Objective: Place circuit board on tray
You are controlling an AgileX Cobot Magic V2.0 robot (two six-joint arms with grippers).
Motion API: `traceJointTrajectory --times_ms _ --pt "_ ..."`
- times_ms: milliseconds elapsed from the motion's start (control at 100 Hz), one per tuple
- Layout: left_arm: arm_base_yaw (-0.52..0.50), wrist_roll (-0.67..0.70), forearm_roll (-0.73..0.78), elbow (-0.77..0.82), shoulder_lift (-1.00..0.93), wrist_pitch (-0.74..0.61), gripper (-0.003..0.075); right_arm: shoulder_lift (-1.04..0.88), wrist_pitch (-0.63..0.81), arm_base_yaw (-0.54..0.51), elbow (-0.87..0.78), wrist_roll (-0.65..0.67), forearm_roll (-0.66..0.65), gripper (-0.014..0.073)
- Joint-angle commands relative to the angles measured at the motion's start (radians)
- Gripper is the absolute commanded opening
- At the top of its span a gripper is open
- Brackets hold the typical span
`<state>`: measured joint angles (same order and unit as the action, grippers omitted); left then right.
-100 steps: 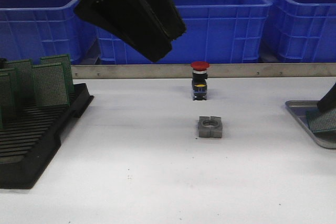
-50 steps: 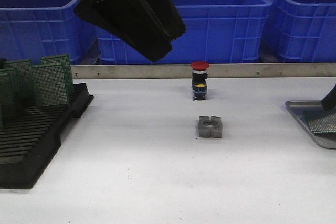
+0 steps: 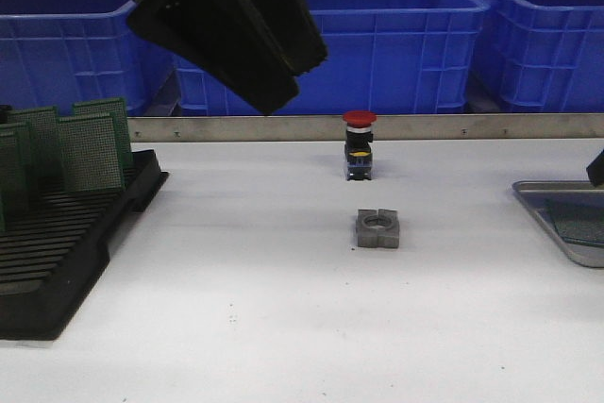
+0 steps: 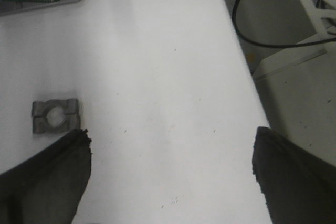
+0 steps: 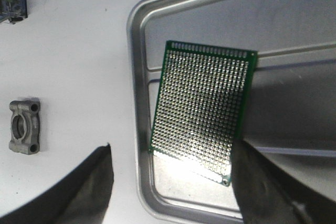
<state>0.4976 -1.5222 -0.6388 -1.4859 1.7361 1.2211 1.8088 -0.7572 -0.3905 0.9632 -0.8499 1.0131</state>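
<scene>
A green perforated circuit board (image 5: 205,111) lies flat inside the silver-grey tray (image 5: 137,77), near its corner. My right gripper (image 5: 173,150) is open above it, one finger over bare table and the other at the board's edge. In the front view the tray (image 3: 543,207) and board (image 3: 578,224) sit at the right edge, and only a tip of the right gripper (image 3: 596,169) shows. My left gripper (image 4: 170,135) is open and empty, high over the table; it fills the upper left of the front view (image 3: 288,77).
A black slotted rack (image 3: 66,233) with several upright green boards (image 3: 90,148) stands at the left. A red-capped button switch (image 3: 359,143) and a grey metal clamp block (image 3: 378,229) sit mid-table. Blue bins (image 3: 396,35) line the back behind a metal rail.
The board has gone from tilted under the right gripper to lying flat in the tray. The right gripper has let go and drawn up and right. The left arm shifted slightly.
</scene>
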Motion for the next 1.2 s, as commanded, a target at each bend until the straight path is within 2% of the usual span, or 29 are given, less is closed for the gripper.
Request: traceJointTrajectory --times_ms 0,340,480,810,1190 --pt "-0.040 0.009 0.010 -0.043 -0.051 0.041 0.0589 -0.050 -0.031 -0.008 0.022 -0.008 0.025 0.0505" --pt "-0.302 0.009 0.197 -0.064 -0.045 -0.101 0.0589 -0.050 -0.031 -0.008 0.022 -0.008 0.025 0.0505" --pt "-0.370 0.009 0.244 -0.064 -0.023 -0.171 0.0589 -0.050 -0.031 -0.008 0.022 -0.008 0.025 0.0505" --pt "-0.402 0.007 0.313 -0.065 0.068 -0.275 0.0589 -0.050 -0.040 -0.007 0.022 -0.008 0.025 0.0505" --pt "-0.402 0.007 0.338 -0.065 0.170 -0.306 0.0589 -0.050 -0.047 -0.007 0.022 -0.008 0.025 0.0505"
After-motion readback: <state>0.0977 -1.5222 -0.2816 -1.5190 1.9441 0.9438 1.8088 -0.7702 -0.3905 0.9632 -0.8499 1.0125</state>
